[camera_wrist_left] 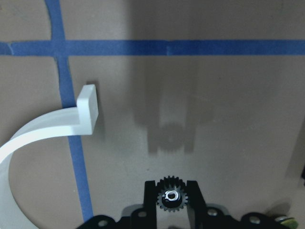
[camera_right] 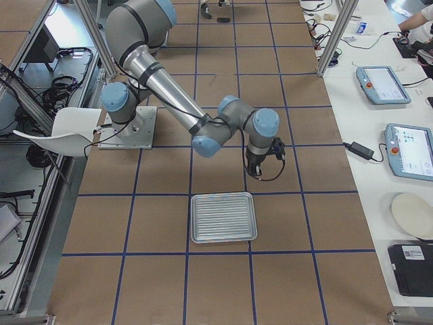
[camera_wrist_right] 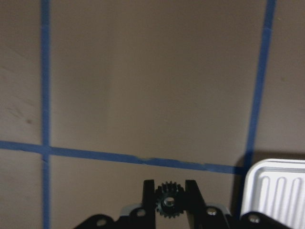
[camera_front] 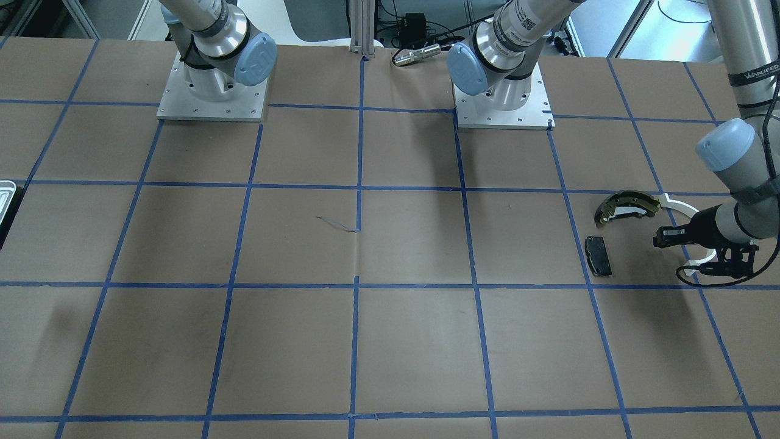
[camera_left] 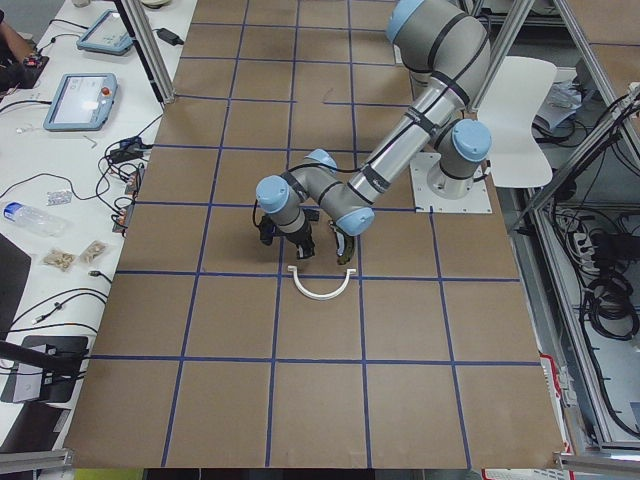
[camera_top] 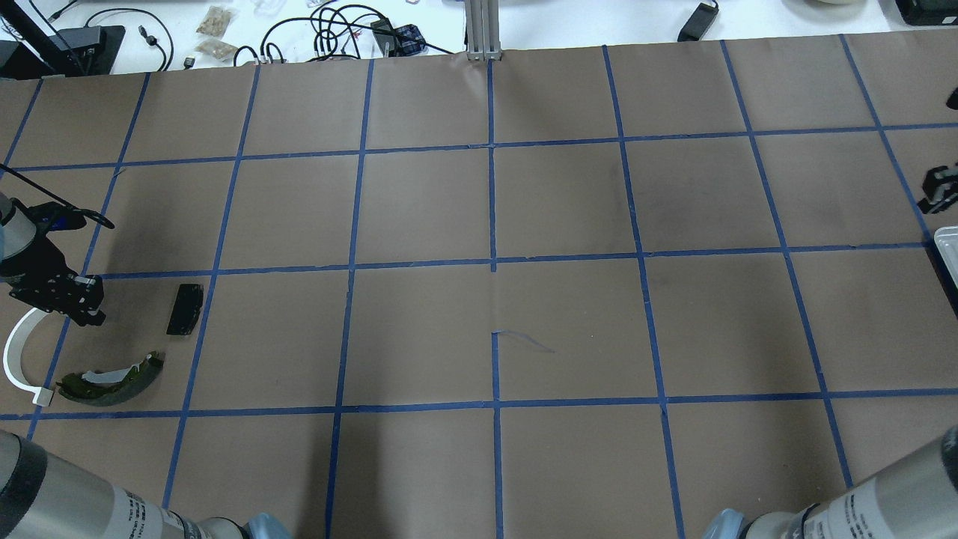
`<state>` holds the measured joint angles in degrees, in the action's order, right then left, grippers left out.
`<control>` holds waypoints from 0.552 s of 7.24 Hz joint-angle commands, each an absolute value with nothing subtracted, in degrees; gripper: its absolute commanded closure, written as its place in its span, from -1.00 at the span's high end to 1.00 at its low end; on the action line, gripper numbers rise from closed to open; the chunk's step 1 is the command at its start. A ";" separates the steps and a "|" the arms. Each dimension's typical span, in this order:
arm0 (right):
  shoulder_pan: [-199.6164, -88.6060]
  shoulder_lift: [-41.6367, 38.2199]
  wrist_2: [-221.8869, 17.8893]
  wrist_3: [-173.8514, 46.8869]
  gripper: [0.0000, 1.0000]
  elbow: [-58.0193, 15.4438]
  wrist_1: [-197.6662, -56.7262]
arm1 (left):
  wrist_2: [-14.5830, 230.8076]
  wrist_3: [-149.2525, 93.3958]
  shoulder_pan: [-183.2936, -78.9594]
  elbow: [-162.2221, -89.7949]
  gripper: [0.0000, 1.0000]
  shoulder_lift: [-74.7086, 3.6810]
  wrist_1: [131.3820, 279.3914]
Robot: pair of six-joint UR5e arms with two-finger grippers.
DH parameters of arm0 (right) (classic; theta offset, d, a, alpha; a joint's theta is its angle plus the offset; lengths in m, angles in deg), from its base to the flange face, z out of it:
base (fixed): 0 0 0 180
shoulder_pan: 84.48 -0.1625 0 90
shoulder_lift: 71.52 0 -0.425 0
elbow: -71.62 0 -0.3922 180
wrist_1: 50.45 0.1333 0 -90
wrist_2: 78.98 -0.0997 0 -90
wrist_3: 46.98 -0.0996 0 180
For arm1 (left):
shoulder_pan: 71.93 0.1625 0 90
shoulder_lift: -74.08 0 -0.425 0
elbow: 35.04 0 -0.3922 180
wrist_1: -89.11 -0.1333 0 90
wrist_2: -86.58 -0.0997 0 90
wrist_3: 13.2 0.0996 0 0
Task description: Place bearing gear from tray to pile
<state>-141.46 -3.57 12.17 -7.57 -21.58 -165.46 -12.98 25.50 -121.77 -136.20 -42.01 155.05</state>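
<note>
Left end effector (camera_wrist_left: 172, 187) is clamped on a bearing gear (camera_wrist_left: 171, 196), hovering over the surface (camera_wrist_left: 228, 119) near the white arc strip (camera_wrist_left: 47, 126) of the pile (camera_top: 112, 378). Dropped from that height, it'd likely roll away. Right end effector (camera_wrist_right: 169, 188) pinches another gear (camera_wrist_right: 168, 200) beside the tray (camera_wrist_right: 279, 191).

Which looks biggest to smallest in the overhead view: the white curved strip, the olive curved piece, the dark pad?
White curved strip and olive curved piece: similar in span, too close to rank.
Dark pad: clearly smallest.
</note>
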 commanded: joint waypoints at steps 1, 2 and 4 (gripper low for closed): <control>-155.79 0.97 12.08 -29.30 -0.98 -27.31 -164.88 | -12.91 25.30 -121.76 -135.76 -0.07 -42.55 154.94; -161.24 2.73 11.90 -40.45 -1.00 -31.17 -165.75 | -12.91 25.30 -121.76 -135.76 0.18 -42.46 154.94; -177.56 3.37 13.56 -54.32 -1.00 -33.67 -167.69 | -12.48 25.30 -122.38 -135.59 0.57 -41.50 154.85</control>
<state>-167.74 2.98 12.57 -46.19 -31.87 -166.56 -12.76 25.30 -122.02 -135.69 -42.09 154.88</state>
